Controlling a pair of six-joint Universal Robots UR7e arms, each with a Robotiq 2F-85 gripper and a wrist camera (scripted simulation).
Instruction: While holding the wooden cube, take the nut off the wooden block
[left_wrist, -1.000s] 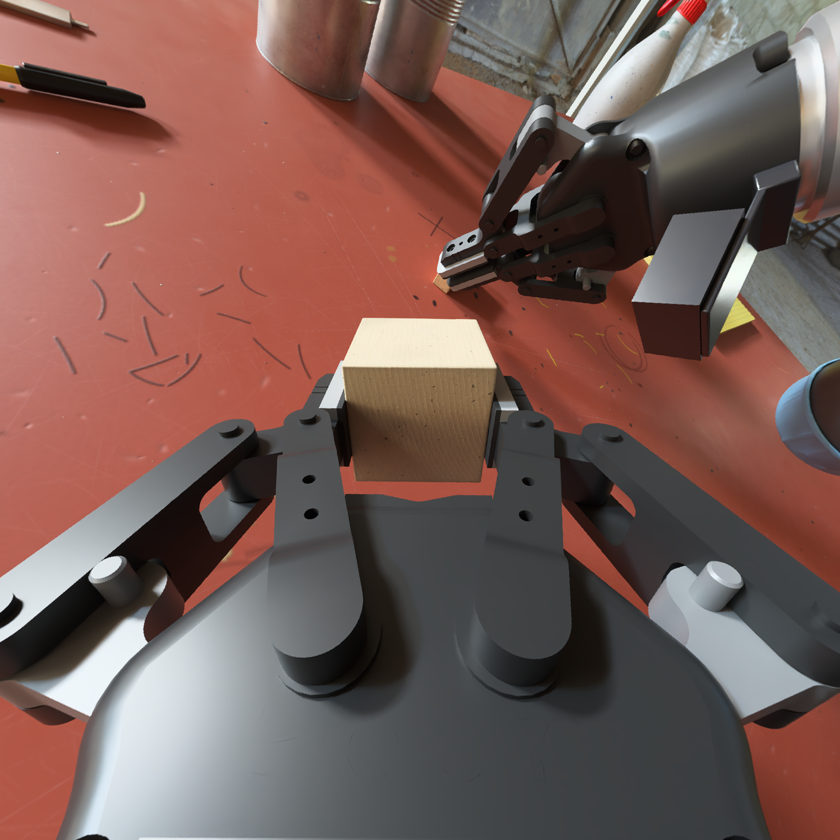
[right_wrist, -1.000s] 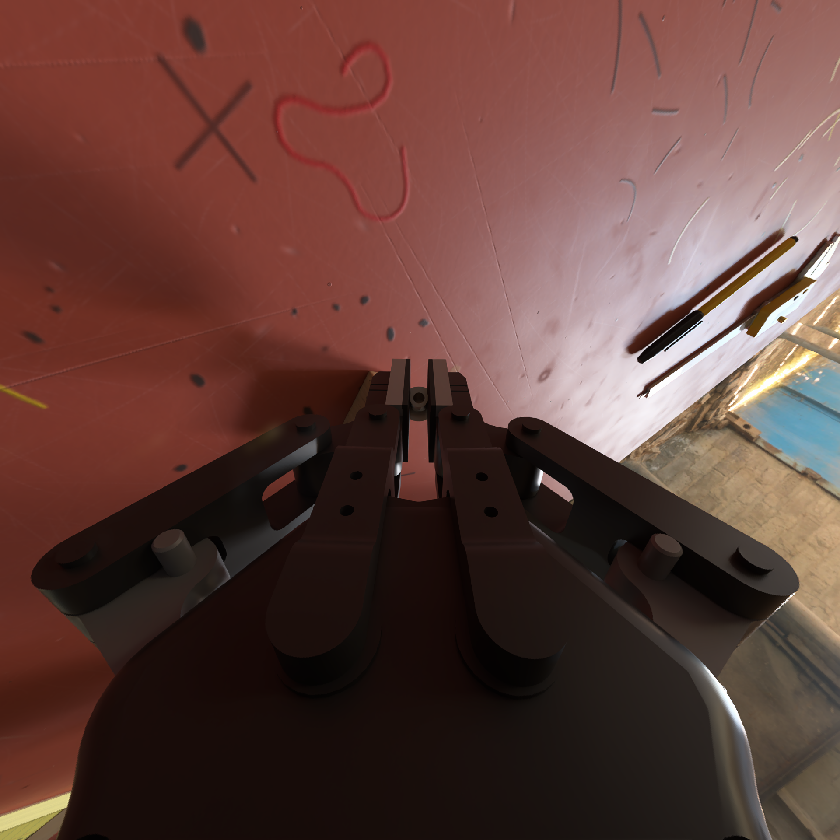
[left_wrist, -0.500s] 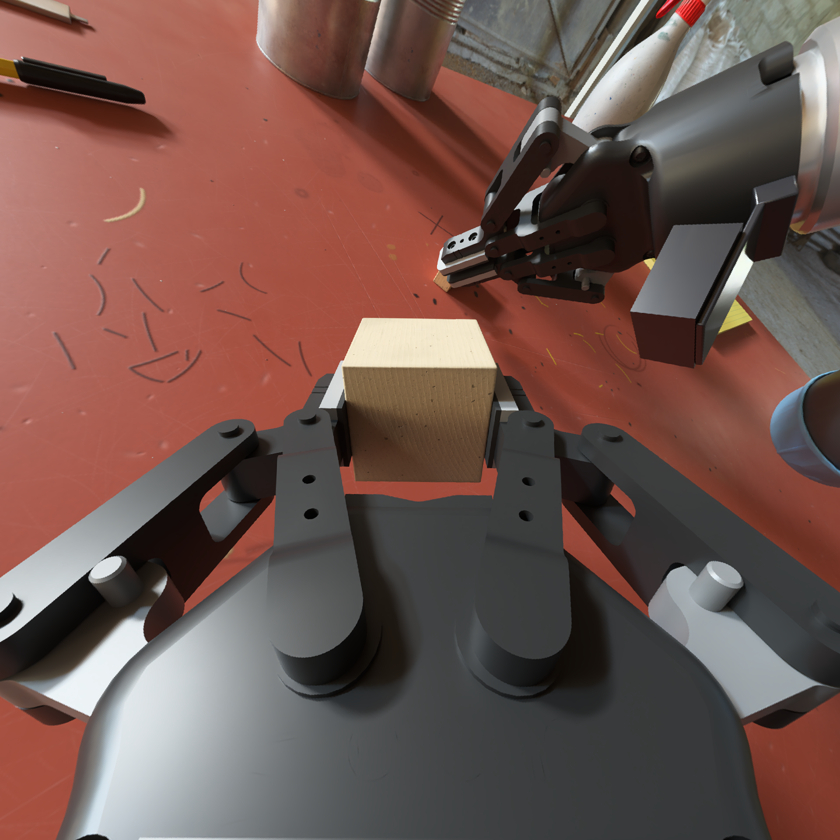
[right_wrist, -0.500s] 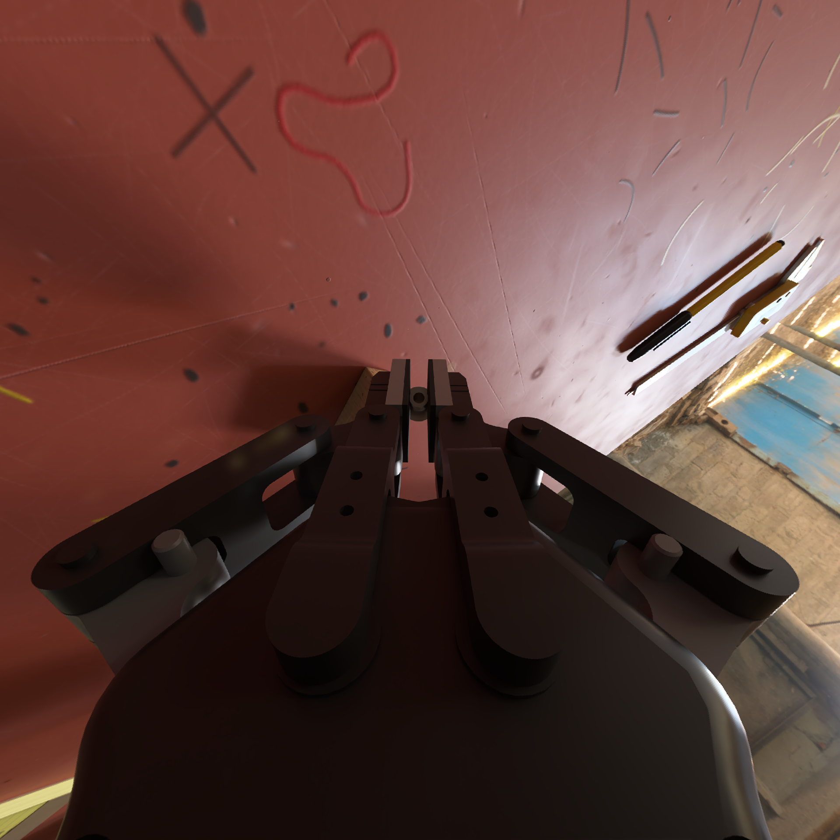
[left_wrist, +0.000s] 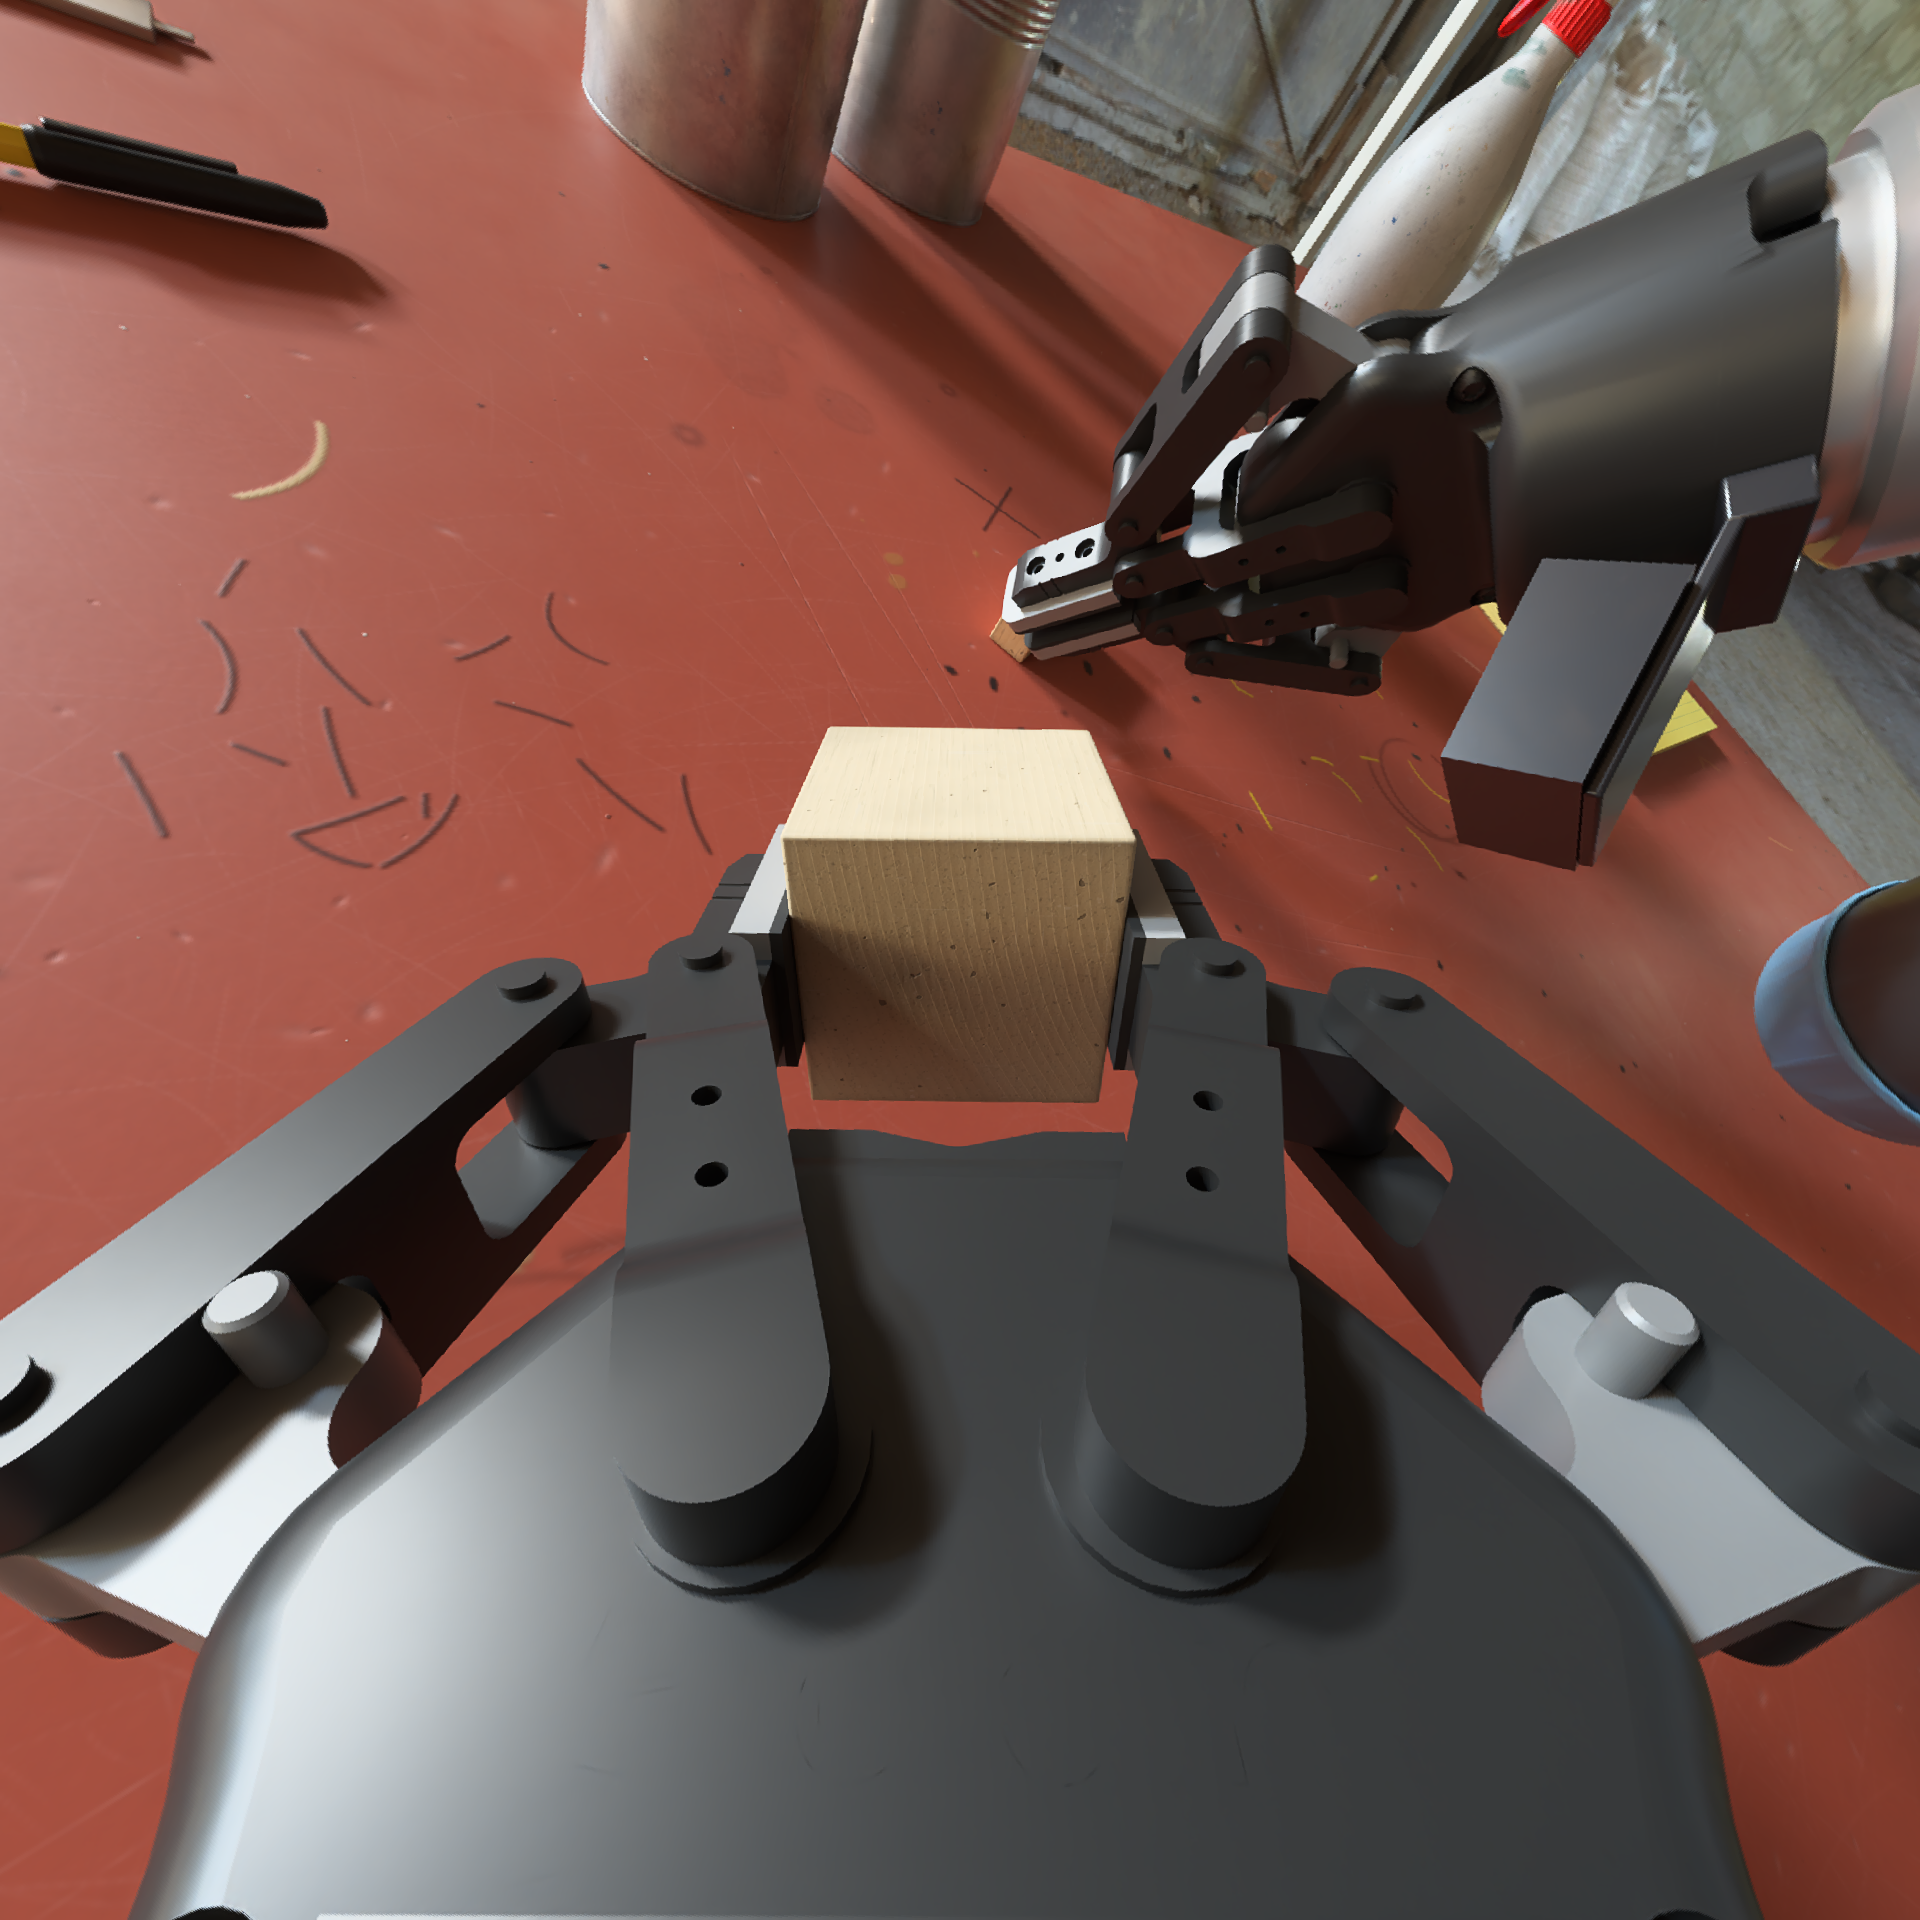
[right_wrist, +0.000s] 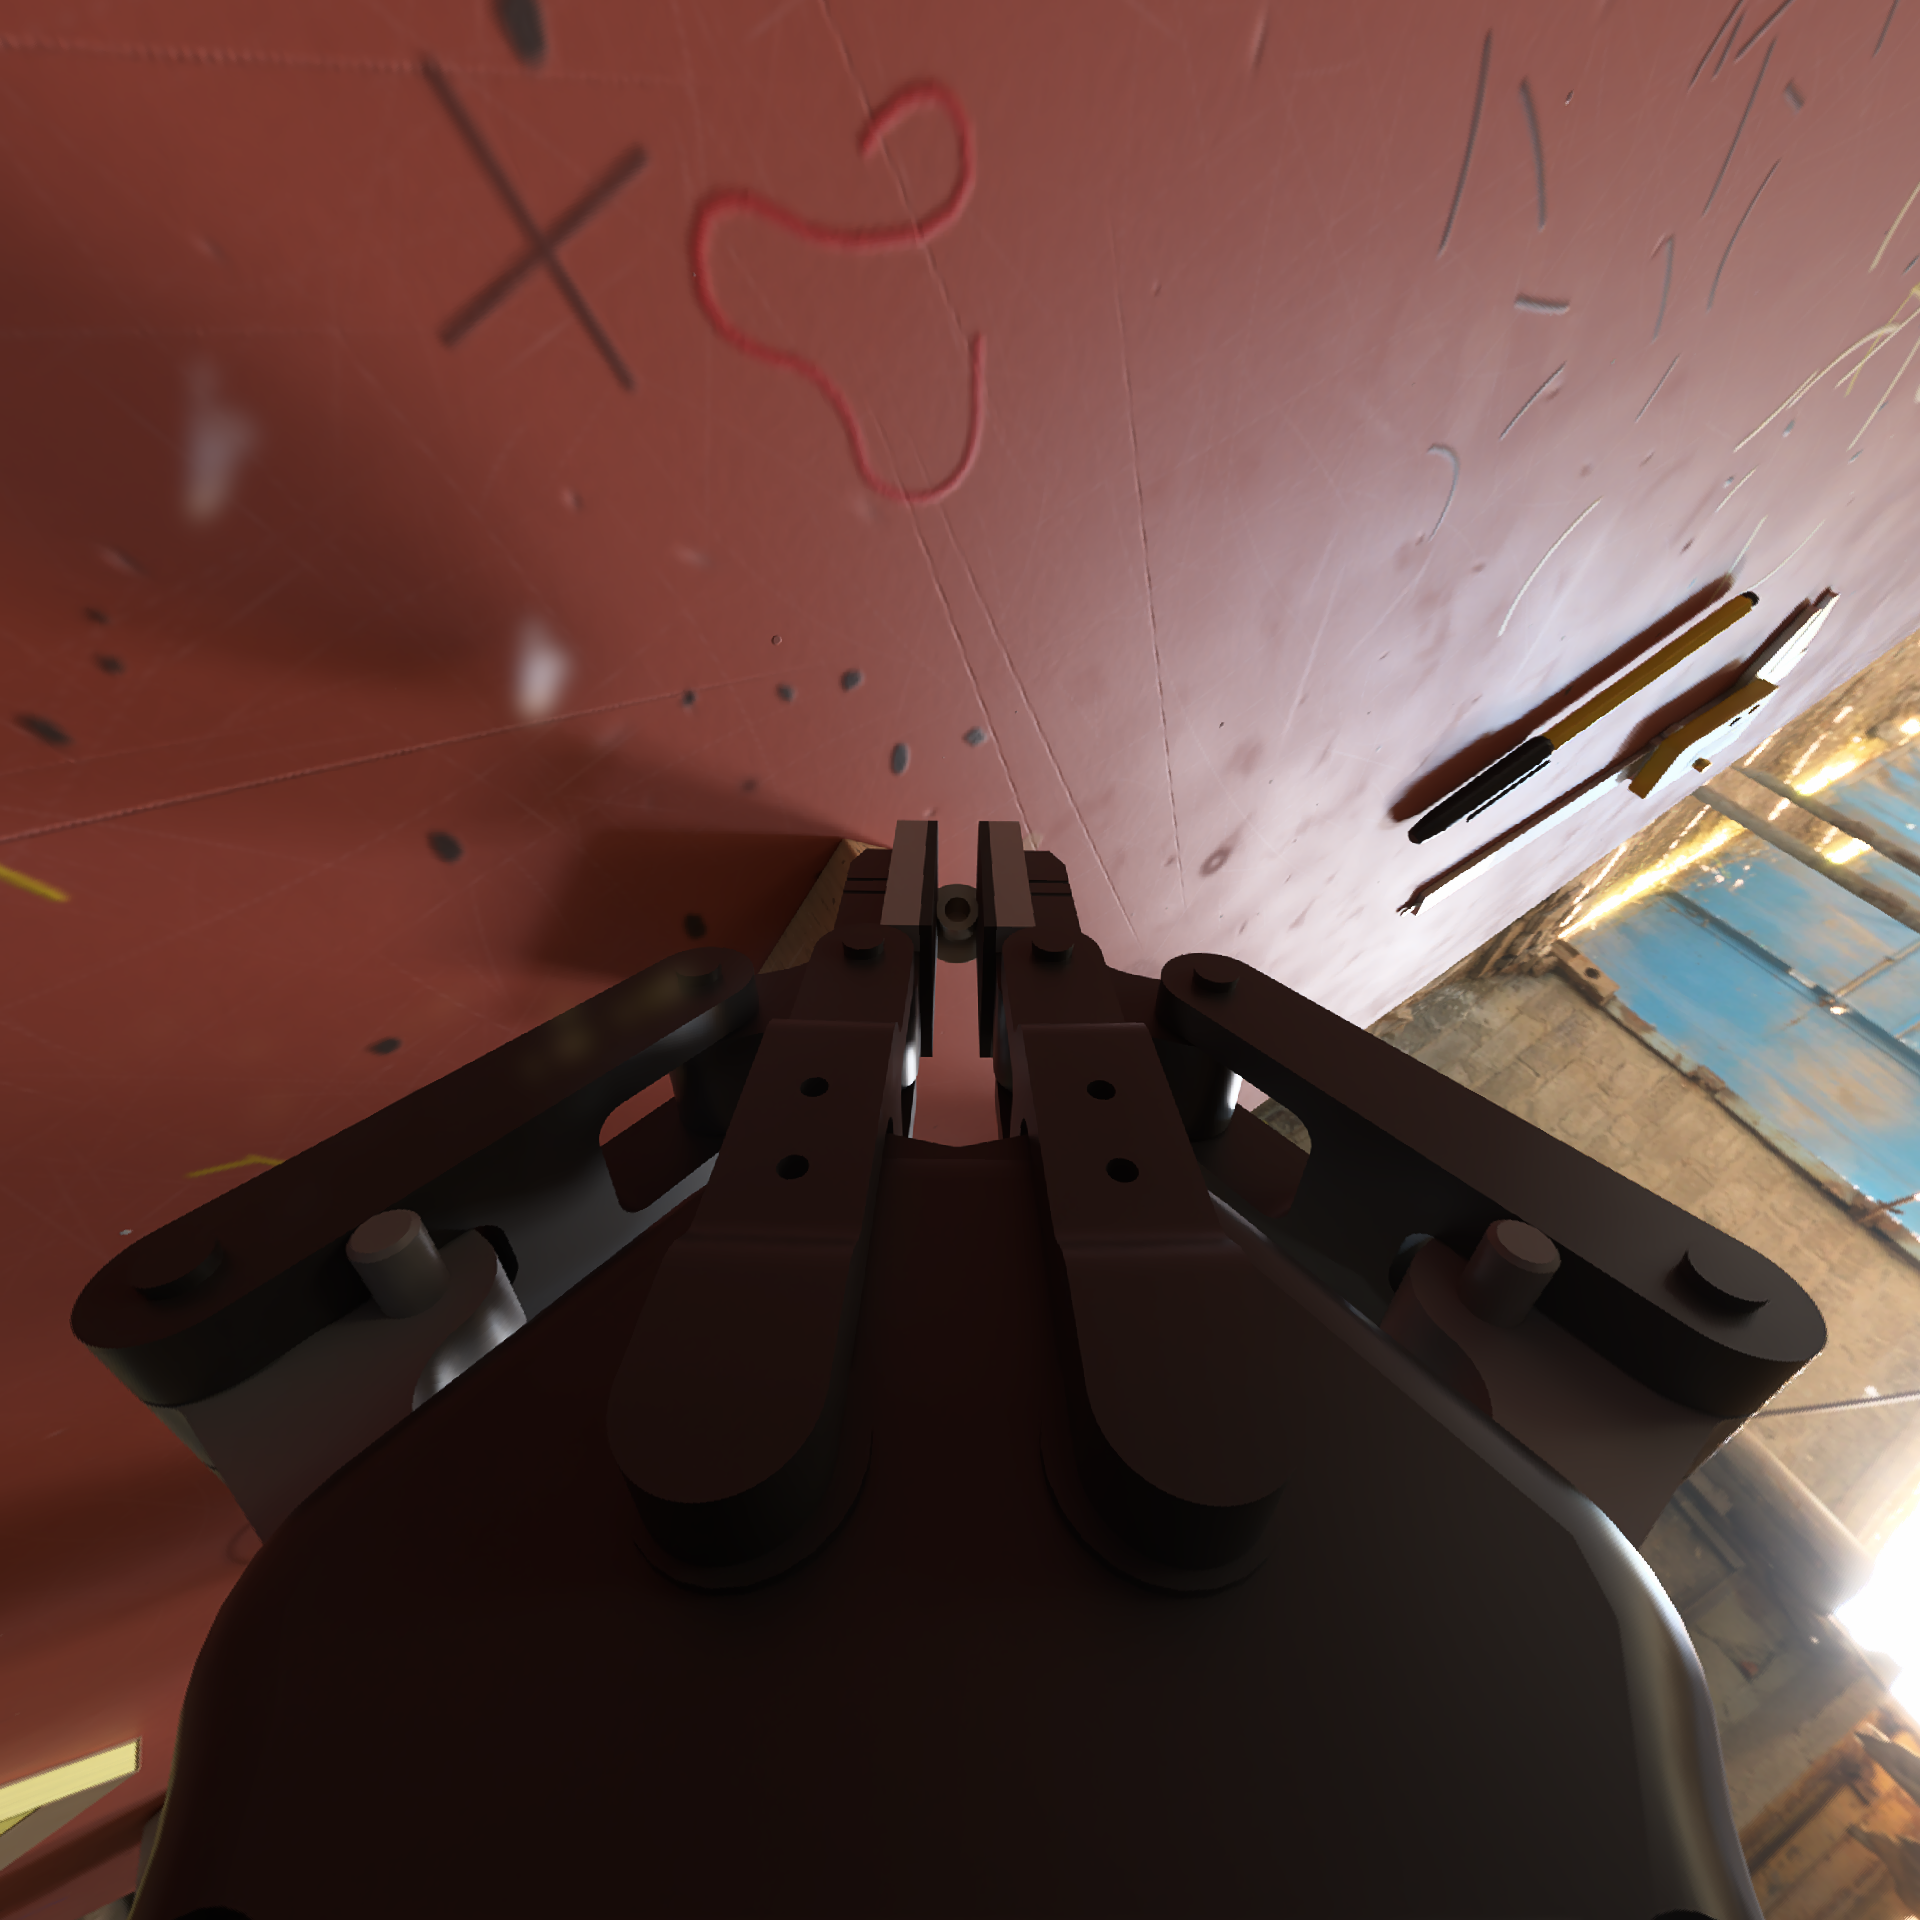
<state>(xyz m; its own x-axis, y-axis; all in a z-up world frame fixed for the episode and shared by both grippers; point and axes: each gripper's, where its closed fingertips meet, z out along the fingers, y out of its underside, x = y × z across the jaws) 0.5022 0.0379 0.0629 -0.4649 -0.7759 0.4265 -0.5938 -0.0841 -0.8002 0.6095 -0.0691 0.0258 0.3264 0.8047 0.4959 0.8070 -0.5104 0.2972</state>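
My left gripper (left_wrist: 956, 914) is shut on a pale wooden cube (left_wrist: 951, 914) and holds it well above the red table. My right gripper (right_wrist: 956, 883) is shut on a small grey nut (right_wrist: 956, 909) pinched between its pads. It also shows in the left wrist view (left_wrist: 1023, 613), low over the table at the upper right. The wooden block is mostly hidden under the right fingers: only a tan corner (left_wrist: 1006, 636) and a tan edge (right_wrist: 805, 920) show.
Two metal cans (left_wrist: 727, 94) stand at the far edge. A white bottle with a red cap (left_wrist: 1455, 156) is behind the right arm. A black and yellow pen (left_wrist: 156, 171) lies at the far left, also seen in the right wrist view (right_wrist: 1558, 727). Yellow paper (left_wrist: 1683, 722) lies near the right edge.
The right gripper has turned and tilted slightly, its fingertips staying in place with the nut still pinched. The left gripper and cube have not moved.
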